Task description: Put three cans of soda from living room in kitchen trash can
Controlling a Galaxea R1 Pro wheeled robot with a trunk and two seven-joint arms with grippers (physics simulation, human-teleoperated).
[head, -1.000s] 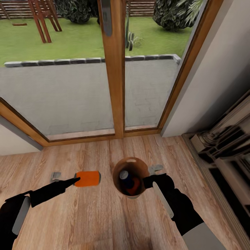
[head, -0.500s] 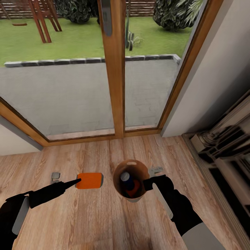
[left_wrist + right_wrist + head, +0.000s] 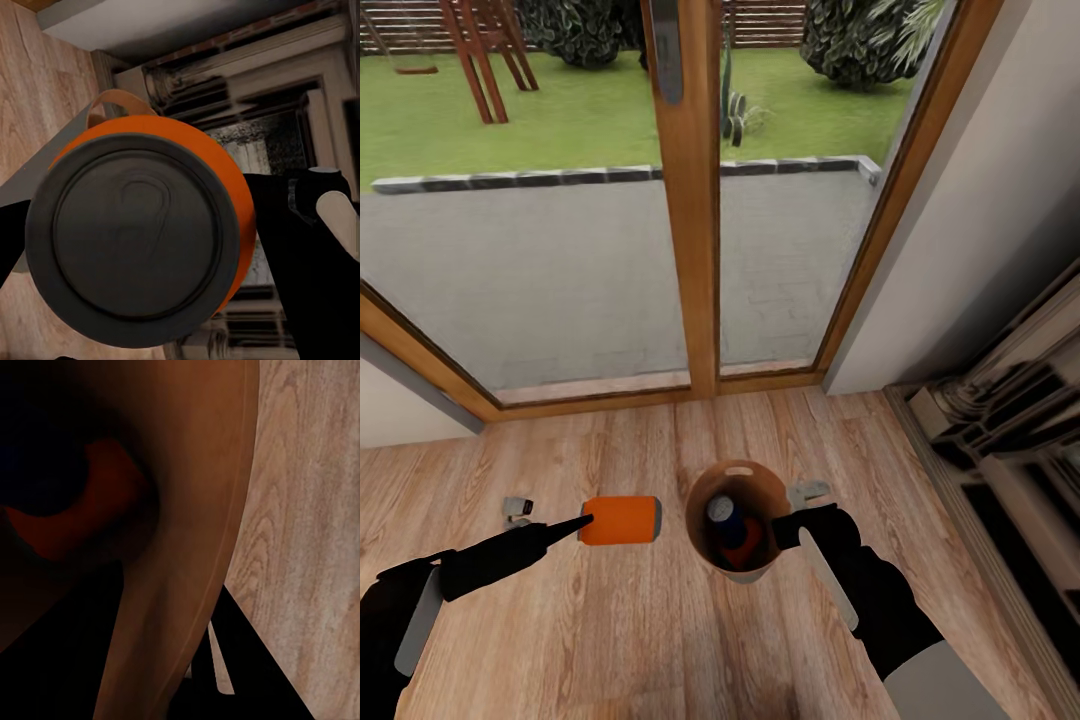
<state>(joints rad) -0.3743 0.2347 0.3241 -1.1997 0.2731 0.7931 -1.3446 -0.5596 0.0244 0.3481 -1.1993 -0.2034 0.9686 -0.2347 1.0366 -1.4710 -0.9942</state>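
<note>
Currently, head view, left to right: left gripper [image 3: 550, 522] grips an orange can [image 3: 619, 520] lying horizontal, held above the wood floor [image 3: 610, 640], just left of the trash can [image 3: 737, 518] and not touching it. One grey finger [image 3: 516, 507] sticks out on the far side of the arm; the can is clamped at its left end. The bin is held off the floor in front of the wood-framed glass doors [image 3: 690, 200], with a blue can [image 3: 725, 518], silver top up, and a second orange can [image 3: 748, 541] inside. Right gripper [image 3: 796, 512] sits at the bin's right rim, one pale finger [image 3: 808, 491] outside the wall; clenched on the rim.

Left wrist view adds the held can's dark end face [image 3: 133, 244], with the bin's handle slot [image 3: 112, 105] behind it.

Right wrist view adds the bin's brown inner wall [image 3: 202, 510] close up, an orange can [image 3: 82, 510] deep in shadow, floor planks [image 3: 307, 510] outside the rim.
</note>
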